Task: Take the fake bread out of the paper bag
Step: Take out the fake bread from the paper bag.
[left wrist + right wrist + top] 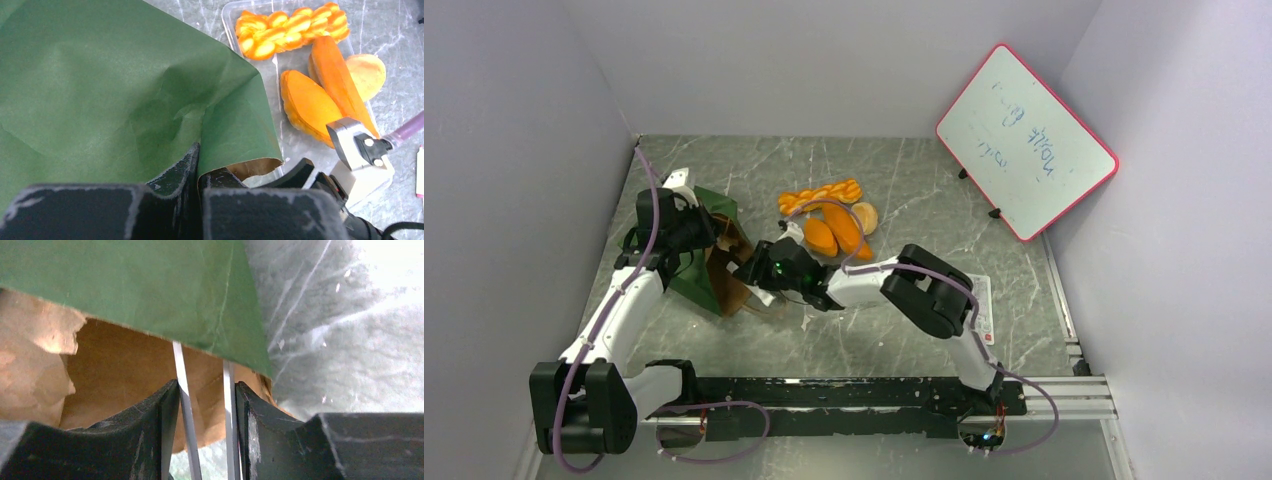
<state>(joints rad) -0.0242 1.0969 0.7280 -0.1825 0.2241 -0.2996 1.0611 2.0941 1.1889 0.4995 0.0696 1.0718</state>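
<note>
Our left gripper (200,167) is pinched tight on the paper bag (100,85) rim, we judge to hold its mouth open. Our right gripper (206,392), part closed, clamps metal tongs (179,370) reaching inside; its wrist view shows them best. 4 fake bread (822,236) pieces lie beside the bag.

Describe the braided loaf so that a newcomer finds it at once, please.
From the red-framed whiteboard at the back right, look left to the orange fake bread mid-table. The braided loaf lies farthest back among them. Only it is twisted and striped; the rolls beside it are smooth.
</note>
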